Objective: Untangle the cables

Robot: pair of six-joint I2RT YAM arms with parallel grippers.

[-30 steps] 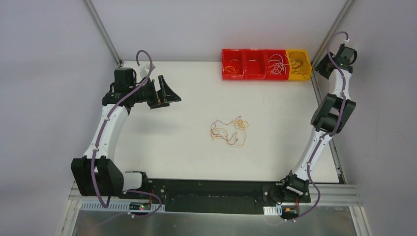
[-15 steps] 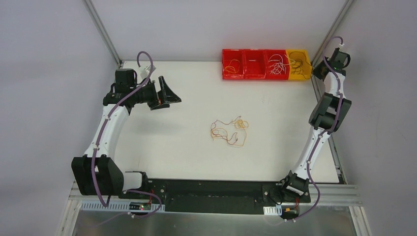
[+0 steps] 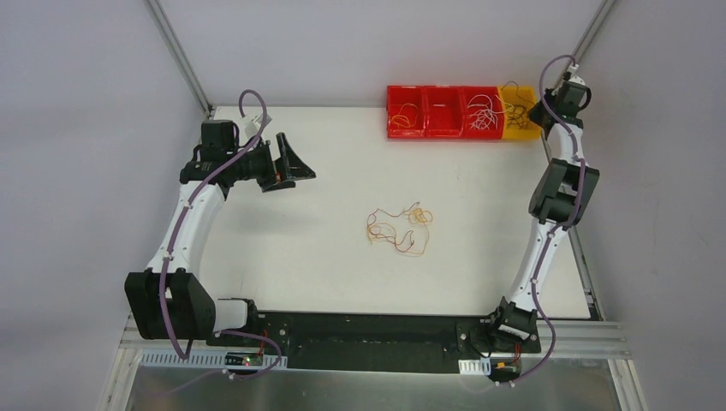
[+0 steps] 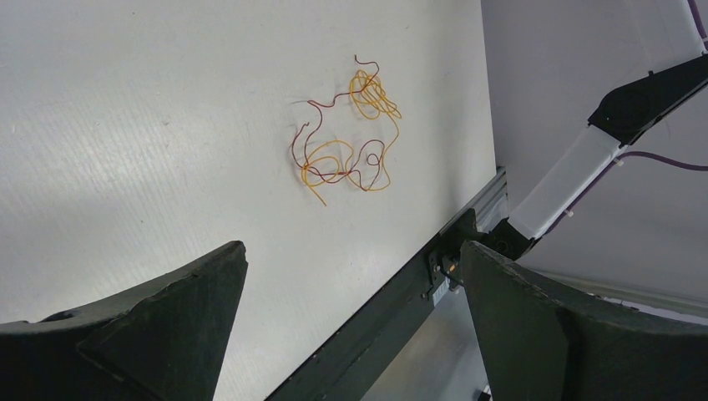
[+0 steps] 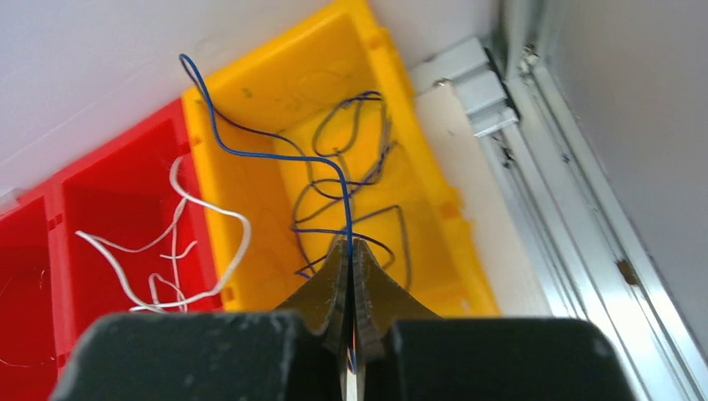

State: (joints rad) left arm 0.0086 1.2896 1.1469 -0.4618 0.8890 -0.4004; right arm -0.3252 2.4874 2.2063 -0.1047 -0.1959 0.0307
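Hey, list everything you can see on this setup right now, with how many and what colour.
table: one, white, under everything
cables: one loose tangle, dark red, orange and yellow, table centre
red bins: three, in a row at the far edge
yellow bin: one, right end of that row
white wires: a few, in the red bin beside the yellow one
blue wire: one, rising from the yellow bin
left claw: open, above the table's left side
right claw: shut on the blue wire, over the yellow bin
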